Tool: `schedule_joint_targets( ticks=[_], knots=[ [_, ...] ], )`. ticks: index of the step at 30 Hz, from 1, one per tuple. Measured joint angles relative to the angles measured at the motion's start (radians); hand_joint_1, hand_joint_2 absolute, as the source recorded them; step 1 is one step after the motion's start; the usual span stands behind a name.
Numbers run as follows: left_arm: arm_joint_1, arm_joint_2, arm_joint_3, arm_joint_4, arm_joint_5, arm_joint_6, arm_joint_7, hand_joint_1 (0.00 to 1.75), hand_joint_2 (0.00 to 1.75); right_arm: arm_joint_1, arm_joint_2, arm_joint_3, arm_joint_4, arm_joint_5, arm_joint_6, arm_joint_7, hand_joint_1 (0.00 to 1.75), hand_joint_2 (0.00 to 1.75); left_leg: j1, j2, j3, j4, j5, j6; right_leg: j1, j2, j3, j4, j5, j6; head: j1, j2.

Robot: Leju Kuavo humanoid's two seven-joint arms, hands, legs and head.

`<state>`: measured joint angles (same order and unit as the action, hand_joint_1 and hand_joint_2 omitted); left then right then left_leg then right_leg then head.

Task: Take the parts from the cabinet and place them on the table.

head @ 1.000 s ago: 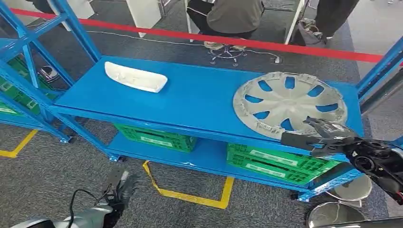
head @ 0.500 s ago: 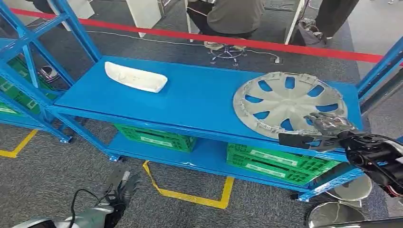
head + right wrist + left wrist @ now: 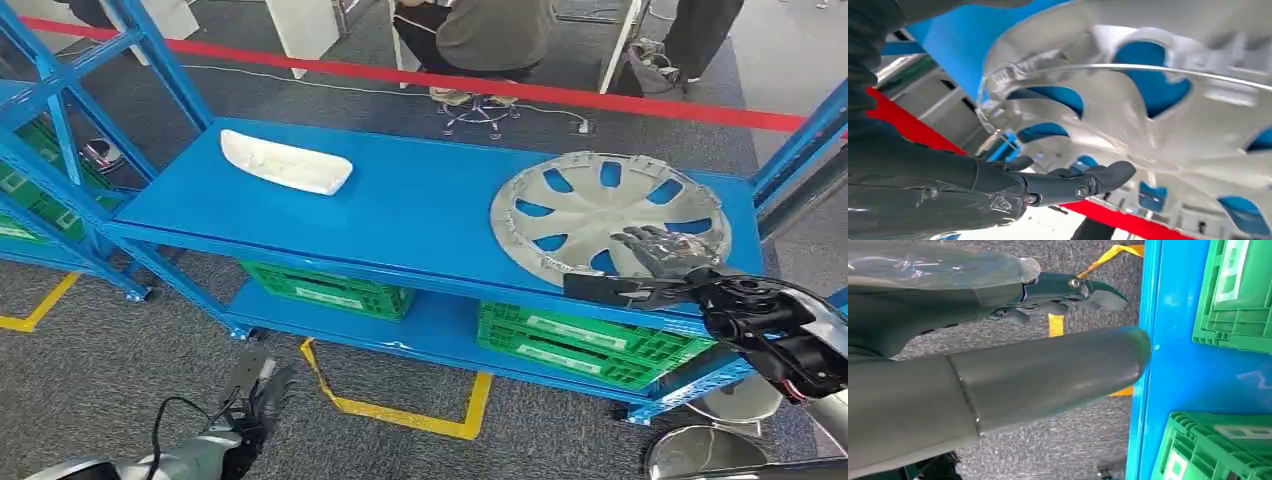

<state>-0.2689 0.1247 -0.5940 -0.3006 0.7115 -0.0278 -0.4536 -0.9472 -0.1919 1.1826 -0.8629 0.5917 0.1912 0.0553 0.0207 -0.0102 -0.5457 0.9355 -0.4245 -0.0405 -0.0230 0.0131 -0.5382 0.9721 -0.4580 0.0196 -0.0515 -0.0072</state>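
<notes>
Nearest, the left hand is hanging low over the grey carpet, fingers loosely apart, holding nothing. To the right, the right hand is reaching with fingers spread over the near rim of the round silver plastic wheel cover, not yet gripping it. Farther left, the white curved plastic part is lying on the blue metal cabinet shelf. Both parts are waiting untaken. The green crates' labels are unreadable

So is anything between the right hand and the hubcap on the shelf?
Nothing visible. The right hand is already over the near edge of the hubcap, fingers spread above it, and the shelf beside it is bare.
</notes>
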Motion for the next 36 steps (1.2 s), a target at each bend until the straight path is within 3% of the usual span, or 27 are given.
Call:
schedule_joint_targets(
  ticks=[21, 27, 36],
  knots=[
    [-0.009, -0.009, 0.0, 0.0, 0.004, 0.008, 0.006, 0.0, 0.0, -0.01, 0.144, -0.002, 0.15, -0.033, -0.05, -0.074, 0.0, 1.75, 0.0, 0.001, 0.0, 0.0, 0.0, 0.0, 0.0, 0.001, 0.0, 0.0, 0.0, 0.0, 0.0, 0.0],
    [-0.011, -0.01, 0.0, 0.0, 0.005, 0.008, 0.011, 0.0, 0.0, -0.004, 0.172, -0.01, 0.189, -0.102, 0.01, -0.108, 0.0, 1.75, 0.0, 0.001, 0.0, 0.001, 0.0, 0.0, 0.0, 0.001, 0.0, 0.0, 0.0, 0.0, 0.0, 0.0],
    [-0.013, -0.01, 0.0, 0.0, 0.005, 0.008, 0.013, 0.0, 0.0, 0.003, 0.195, -0.021, 0.222, -0.127, 0.024, -0.113, 0.0, 1.75, 0.0, 0.001, 0.0, 0.001, 0.0, 0.0, 0.0, 0.001, 0.0, 0.0, 0.0, 0.0, 0.0, 0.0]
  ],
)
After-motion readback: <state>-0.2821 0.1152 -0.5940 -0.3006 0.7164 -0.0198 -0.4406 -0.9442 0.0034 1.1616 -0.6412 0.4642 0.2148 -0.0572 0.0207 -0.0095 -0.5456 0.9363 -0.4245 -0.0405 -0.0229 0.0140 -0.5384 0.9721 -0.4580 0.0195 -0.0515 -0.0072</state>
